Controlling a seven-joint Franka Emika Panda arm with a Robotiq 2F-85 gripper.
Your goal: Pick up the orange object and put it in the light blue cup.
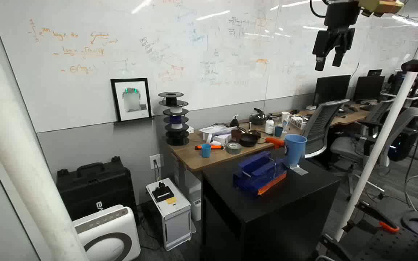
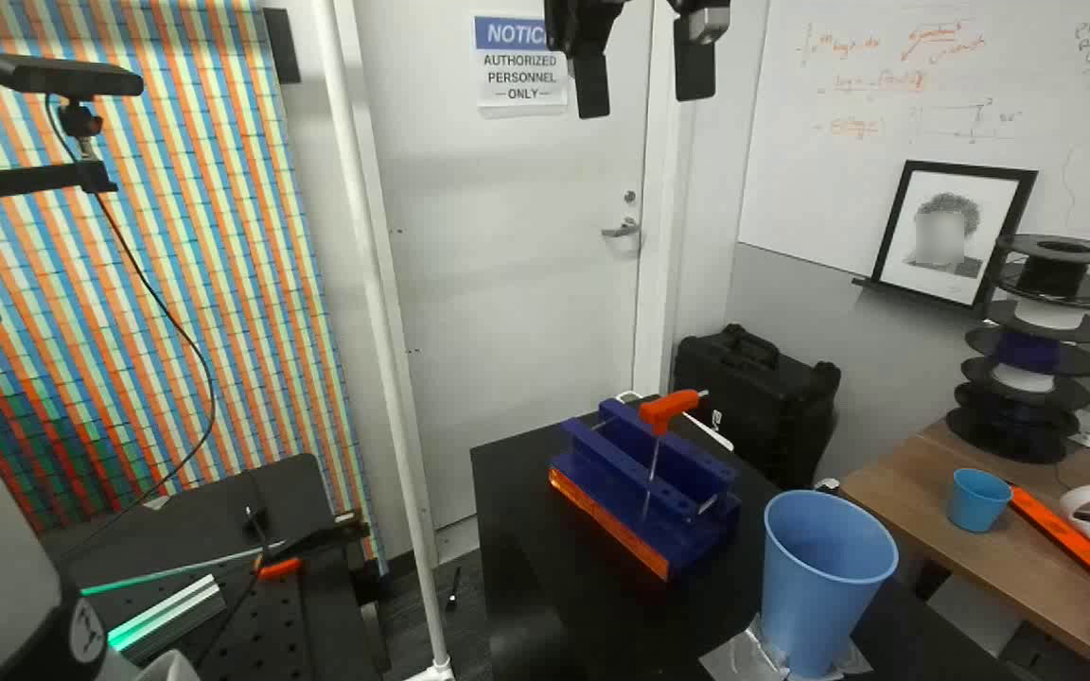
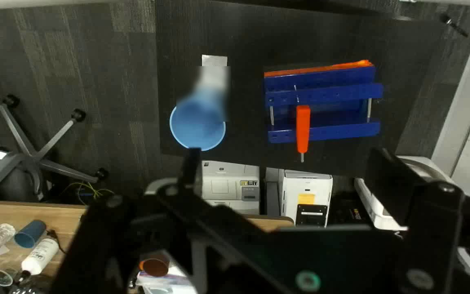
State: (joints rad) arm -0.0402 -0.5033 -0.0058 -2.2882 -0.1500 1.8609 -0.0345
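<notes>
Whiteboard: backdrop in an exterior view.
Gripper: hangs above the dark blue box, jaws wide.
Orange-handled tool: in an exterior view, upright at the box.
Light blue cup: wrist view, near the box.

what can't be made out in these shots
Black two-fingered end effector: upper part cut off by the top edge in an exterior view.
Brown wooden desk: partly hidden behind the end effector, wrist view.
Tapered light blue cup: rim partly smeared by blur, wrist view.
Black-framed portrait: face blurred, both exterior views.
</notes>
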